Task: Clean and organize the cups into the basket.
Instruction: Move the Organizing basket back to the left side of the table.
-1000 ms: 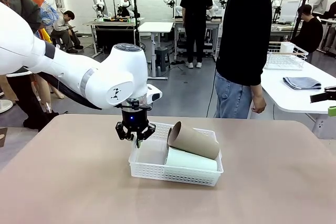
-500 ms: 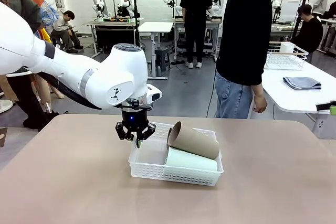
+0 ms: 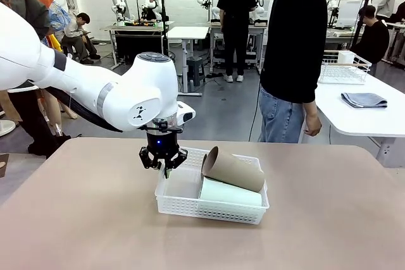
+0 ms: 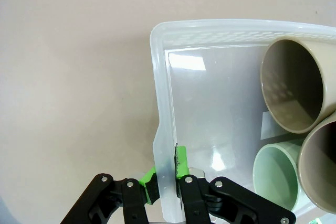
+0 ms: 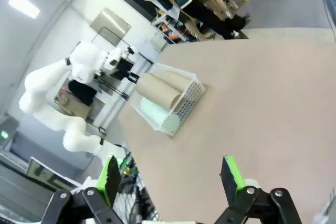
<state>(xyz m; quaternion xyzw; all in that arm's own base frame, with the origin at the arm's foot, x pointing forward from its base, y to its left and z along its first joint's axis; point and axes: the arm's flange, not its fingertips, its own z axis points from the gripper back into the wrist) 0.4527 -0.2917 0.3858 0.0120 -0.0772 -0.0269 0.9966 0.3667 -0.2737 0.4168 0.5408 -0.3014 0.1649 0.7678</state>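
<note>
Gripping the basket (image 3: 212,202) rim, the left claw (image 3: 164,164) is pinching shut; all three cups (image 3: 233,169) are lying inside on the bench (image 3: 82,219). The right claw (image 5: 170,174) is gaping empty; only positioning seems left.

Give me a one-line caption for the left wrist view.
Left gripper pinching the basket rim; cups lying inside.

Basket (image 3: 190,210): white, fine lattice-mesh sides (translucent in the left wrist view). Cups: two tan brown (image 3: 237,170), one pale mint green (image 3: 229,192), mid-frame. Table (image 3: 82,219): plain beige-pink. Left gripper (image 3: 164,167): black, green pads. Arm (image 3: 95,90): white, grey band.
</note>
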